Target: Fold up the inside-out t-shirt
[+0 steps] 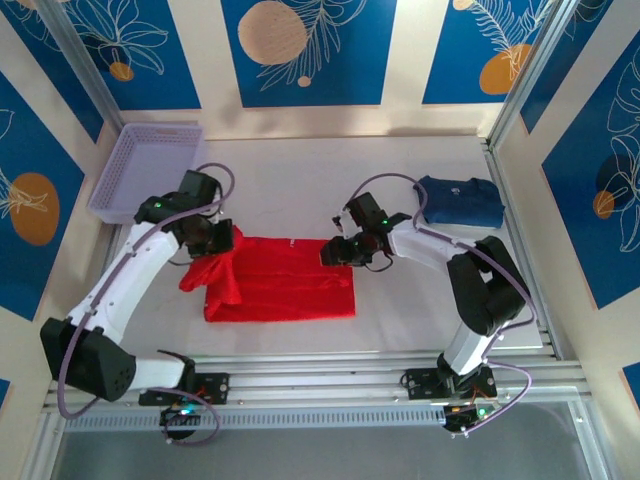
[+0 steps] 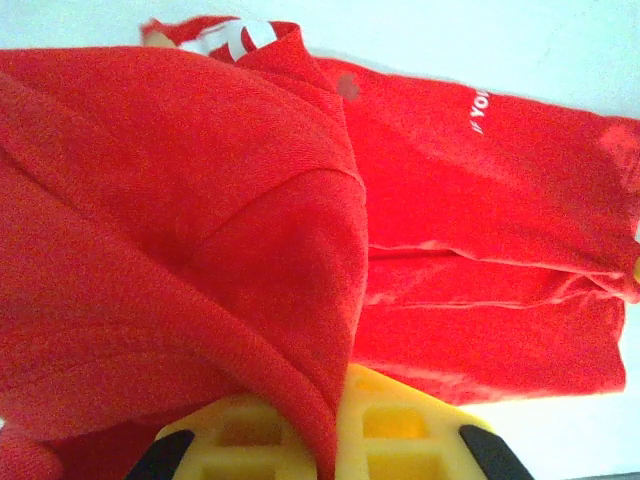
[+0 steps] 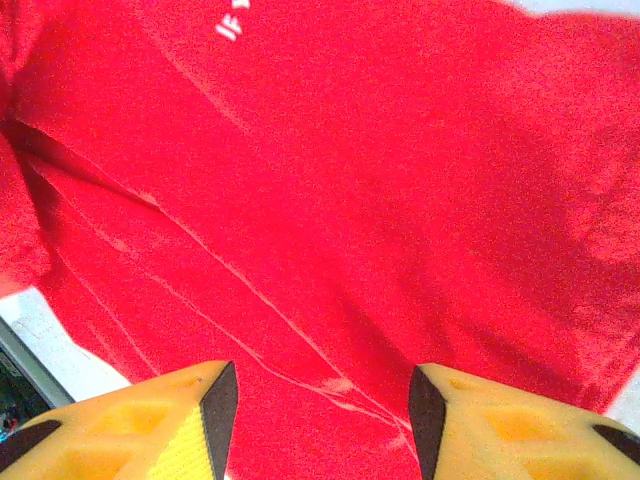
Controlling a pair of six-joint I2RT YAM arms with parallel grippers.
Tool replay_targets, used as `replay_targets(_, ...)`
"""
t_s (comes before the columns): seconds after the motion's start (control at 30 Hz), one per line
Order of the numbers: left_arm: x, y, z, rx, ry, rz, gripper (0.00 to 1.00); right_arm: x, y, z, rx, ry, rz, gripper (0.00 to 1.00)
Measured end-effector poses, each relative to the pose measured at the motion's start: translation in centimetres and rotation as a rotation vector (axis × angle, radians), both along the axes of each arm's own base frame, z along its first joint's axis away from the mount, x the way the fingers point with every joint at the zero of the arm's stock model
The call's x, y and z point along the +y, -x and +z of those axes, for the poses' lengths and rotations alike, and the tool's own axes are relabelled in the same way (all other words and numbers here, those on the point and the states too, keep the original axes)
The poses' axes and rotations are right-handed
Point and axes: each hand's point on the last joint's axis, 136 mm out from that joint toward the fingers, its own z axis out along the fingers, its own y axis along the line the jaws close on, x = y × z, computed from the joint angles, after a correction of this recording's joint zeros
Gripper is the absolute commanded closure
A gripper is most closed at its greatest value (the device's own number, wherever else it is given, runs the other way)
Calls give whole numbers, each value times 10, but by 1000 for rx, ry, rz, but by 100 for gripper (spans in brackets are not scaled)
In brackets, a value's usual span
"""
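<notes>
Table (image 1: 420, 320) carries the red t-shirt (image 1: 290, 290), lying as a flat folded band. At the t-shirt's left end, the left gripper (image 1: 222, 245) pinches a raised bunch of its cloth. At its far right corner, the right gripper (image 1: 335, 252) hovers with fingers spread.

1. The inside-out t-shirt (image 2: 200, 200): soft red cloth, matt, a fine fuzzy knit, creased along its seams.
2. My right fingers (image 3: 150, 430): yellow moulded plastic with a dull sheen and black matt inner faces. My left fingers (image 2: 400, 430) are the same plastic.
3. The table (image 1: 300, 180): pale, smooth, matt.
4. The basket (image 1: 160, 130): lilac perforated plastic.
5. The frame rail (image 1: 330, 385): ribbed silvery metal.
6. My left arm (image 1: 130, 270): a white, lightly glossy shell.
</notes>
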Motion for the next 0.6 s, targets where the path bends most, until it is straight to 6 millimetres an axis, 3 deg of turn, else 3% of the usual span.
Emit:
replay_targets(0.2,-56,-1,-20,57,5,-61,100,-26,-16,20,-45,-20,-75,49)
replay_targets(0.33,-103,-11,-35,62,28,-83,88,-48,-15,25,-56,-25,-127,48)
replay_targets(0.47,-178,-20,-55,80,107,-122,35,-75,-11,19,-37,-10,-199,48)
replay_targets(0.5,-199,-24,-58,84,129,-136,28,-83,-9,15,-28,-2,-220,48)
replay_targets(0.6,-260,-36,-62,83,188,-209,23,-105,-5,8,-9,18,-285,47)
